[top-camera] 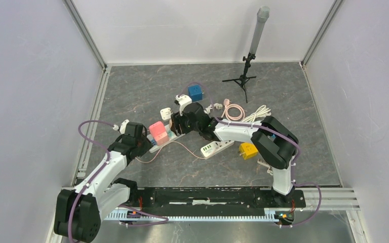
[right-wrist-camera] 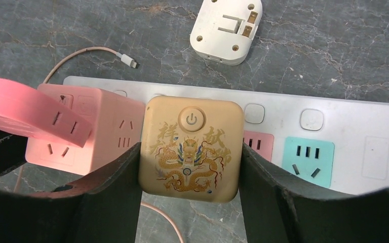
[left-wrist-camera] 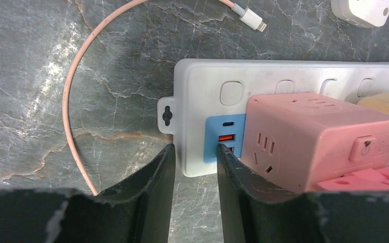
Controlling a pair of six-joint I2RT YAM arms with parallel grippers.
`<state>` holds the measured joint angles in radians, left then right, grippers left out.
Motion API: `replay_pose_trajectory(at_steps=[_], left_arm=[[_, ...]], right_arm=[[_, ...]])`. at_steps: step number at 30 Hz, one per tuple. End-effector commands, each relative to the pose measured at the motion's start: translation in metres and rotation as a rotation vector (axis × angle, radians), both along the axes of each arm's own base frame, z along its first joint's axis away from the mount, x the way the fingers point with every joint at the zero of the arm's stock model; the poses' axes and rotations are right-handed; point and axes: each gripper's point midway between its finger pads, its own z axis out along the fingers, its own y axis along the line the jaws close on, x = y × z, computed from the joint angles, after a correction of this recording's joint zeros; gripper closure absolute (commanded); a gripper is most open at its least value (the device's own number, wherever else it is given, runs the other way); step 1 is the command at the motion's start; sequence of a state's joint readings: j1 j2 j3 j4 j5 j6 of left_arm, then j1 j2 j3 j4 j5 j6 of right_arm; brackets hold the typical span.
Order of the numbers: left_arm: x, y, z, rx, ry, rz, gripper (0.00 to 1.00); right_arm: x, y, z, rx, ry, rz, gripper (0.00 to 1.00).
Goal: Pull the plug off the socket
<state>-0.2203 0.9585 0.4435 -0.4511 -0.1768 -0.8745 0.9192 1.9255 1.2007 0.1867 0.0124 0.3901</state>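
A: Step in hand?
B: Grasp set, extraction not yet begun. Judged so from the seating: flush on the strip.

A: Right side, nearest first?
B: Right gripper [right-wrist-camera: 190, 147] closed on the beige cube plug [right-wrist-camera: 191, 167], at a moderately wide setting, one finger flat against each flank. Plugged into the white power strip [right-wrist-camera: 344, 109]. Hard against the pink cube [right-wrist-camera: 106, 126] at 9 o'clock. Free teal socket [right-wrist-camera: 308, 154] at 3 o'clock. Loose white adapter [right-wrist-camera: 226, 30] on the table at 12 o'clock, well apart.

A: Left side?
B: Left gripper [left-wrist-camera: 194, 149] narrowly parted at the strip's end corner, one finger beside the end wall, the other over the blue USB panel [left-wrist-camera: 225, 131]. Clamped or merely bracing: cannot tell.

A: Next move?
B: Straight pull away from the strip face, no twist, with the strip pinned down; otherwise likely to rise with the plug. Also worth watching the pink cube alongside.
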Motion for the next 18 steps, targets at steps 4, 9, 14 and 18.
replay_pose_trajectory(at_steps=[4,9,14,18], left_arm=[[-0.008,0.016,-0.01,0.073,0.035,0.029,0.58],[-0.009,0.016,-0.01,0.072,0.035,0.03,0.58],[-0.008,0.016,-0.011,0.071,0.034,0.033,0.58],[-0.008,0.016,-0.011,0.072,0.038,0.03,0.58]], right_arm=[[-0.014,0.042,0.075,0.069,-0.162,0.079,1.0],[-0.011,0.035,0.106,0.219,-0.132,0.111,1.0],[-0.016,0.049,0.104,0.183,-0.13,0.12,1.0],[-0.015,0.051,0.083,0.078,-0.135,0.076,1.0]])
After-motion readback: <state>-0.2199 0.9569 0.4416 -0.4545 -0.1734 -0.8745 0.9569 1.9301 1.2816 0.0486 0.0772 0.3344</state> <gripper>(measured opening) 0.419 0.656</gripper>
